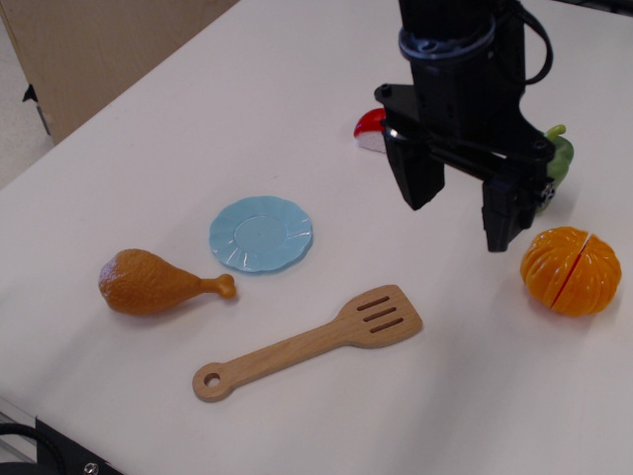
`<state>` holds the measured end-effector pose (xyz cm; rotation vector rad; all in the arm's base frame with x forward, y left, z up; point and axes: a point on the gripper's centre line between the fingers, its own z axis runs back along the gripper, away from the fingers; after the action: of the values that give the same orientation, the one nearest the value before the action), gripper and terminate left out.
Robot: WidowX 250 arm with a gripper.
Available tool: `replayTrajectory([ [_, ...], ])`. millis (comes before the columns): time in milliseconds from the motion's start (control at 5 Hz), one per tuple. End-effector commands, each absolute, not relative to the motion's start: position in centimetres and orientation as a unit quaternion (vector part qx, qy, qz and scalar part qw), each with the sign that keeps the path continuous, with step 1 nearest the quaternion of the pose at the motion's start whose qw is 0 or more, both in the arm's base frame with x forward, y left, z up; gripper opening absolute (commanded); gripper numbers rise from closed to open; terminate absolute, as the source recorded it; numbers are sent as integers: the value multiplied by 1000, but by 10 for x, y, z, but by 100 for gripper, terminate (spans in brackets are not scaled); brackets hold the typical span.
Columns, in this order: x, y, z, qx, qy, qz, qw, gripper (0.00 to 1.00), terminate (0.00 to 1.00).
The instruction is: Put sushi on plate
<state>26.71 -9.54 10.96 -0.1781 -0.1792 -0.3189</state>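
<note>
The sushi [369, 127], a small toy with a red top over a white base, lies on the table far from me, mostly hidden behind my gripper. The light blue plate [260, 233] with a scalloped rim lies flat to the left of centre, with nothing on it. My black gripper [457, 216] hangs above the table, open and empty. Its left finger [417, 178] is just in front and to the right of the sushi.
A brown drumstick [153, 283] lies left of the plate. A wooden slotted spatula [312, 341] lies in front of it. A segmented orange fruit [570, 269] sits at the right. A green toy [560, 156] shows behind the gripper.
</note>
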Motion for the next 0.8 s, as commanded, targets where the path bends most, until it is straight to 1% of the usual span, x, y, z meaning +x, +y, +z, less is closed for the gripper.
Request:
replayTrajectory([
  [0,319,-56,118,-32,-93,-343,934,100,0],
  [200,349,-38,116,-8,-76,-424,902,100,0],
  [400,378,-30,111,31,-60,-484,873,100,0],
  [600,403,-25,105,55,-40,-522,850,100,0],
])
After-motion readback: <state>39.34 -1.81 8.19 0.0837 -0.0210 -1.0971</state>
